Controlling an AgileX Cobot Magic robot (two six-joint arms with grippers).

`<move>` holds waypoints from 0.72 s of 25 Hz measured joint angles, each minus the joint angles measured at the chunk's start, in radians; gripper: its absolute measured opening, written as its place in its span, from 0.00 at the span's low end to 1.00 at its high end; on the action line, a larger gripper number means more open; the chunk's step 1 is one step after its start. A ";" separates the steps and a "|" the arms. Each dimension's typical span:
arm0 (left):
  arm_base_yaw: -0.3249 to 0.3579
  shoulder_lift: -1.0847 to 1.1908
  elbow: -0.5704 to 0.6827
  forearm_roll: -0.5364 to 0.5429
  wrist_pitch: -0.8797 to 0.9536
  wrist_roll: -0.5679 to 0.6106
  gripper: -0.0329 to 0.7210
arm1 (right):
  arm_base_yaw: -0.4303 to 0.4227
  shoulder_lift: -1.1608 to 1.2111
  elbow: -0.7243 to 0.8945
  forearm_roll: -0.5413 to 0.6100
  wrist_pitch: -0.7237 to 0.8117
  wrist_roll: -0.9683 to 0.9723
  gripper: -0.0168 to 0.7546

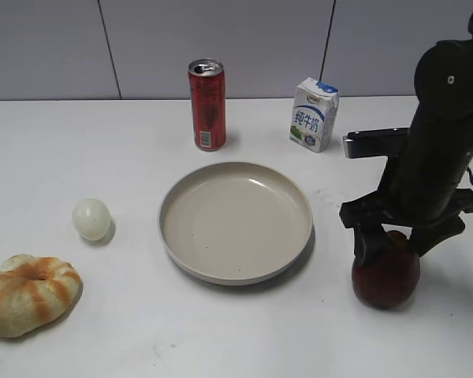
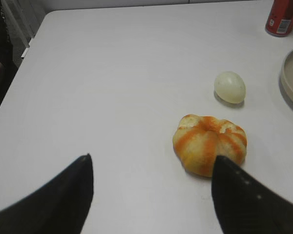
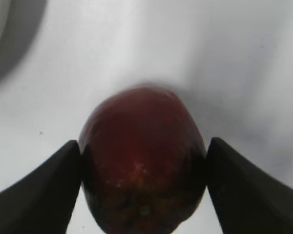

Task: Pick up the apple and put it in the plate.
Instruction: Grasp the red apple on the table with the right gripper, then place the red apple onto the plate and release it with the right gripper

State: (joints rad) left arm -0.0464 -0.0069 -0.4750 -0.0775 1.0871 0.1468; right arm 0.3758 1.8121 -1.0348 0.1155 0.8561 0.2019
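Right black gripper [image 3: 142, 187] clamped on the dark red apple [image 3: 142, 165], beside the round beige plate [image 1: 235, 221]; left gripper [image 2: 151, 195] apart.

A red beverage can [image 1: 206, 104] stands upright at upper centre of the exterior view, top opened. A small white milk carton [image 1: 314, 114] with blue print stands right of it, well apart. A pale whitish ball [image 1: 91, 218], possibly an egg, lies at left. An orange-striped bread roll [image 1: 28, 294] occupies the lower left corner. All rest on a white table [image 1: 102, 157].
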 joint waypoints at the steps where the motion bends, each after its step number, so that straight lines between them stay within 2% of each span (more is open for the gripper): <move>1: 0.000 0.000 0.000 0.000 0.000 0.000 0.80 | 0.000 0.000 0.000 0.000 0.000 0.000 0.75; 8: 0.000 0.000 0.000 0.000 0.000 0.000 0.80 | 0.000 0.002 -0.011 0.001 0.005 -0.001 0.75; 12: 0.000 0.000 0.000 0.000 0.000 0.000 0.80 | 0.008 0.008 -0.069 0.004 0.058 -0.019 0.75; 15: 0.000 0.000 0.000 0.000 0.000 0.000 0.80 | 0.046 0.008 -0.174 0.005 0.136 -0.029 0.74; 18: 0.000 0.000 0.000 0.000 0.000 0.000 0.80 | 0.123 0.008 -0.291 0.005 0.175 -0.038 0.74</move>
State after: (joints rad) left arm -0.0464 -0.0069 -0.4750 -0.0775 1.0871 0.1468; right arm 0.4991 1.8205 -1.3259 0.1209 1.0310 0.1636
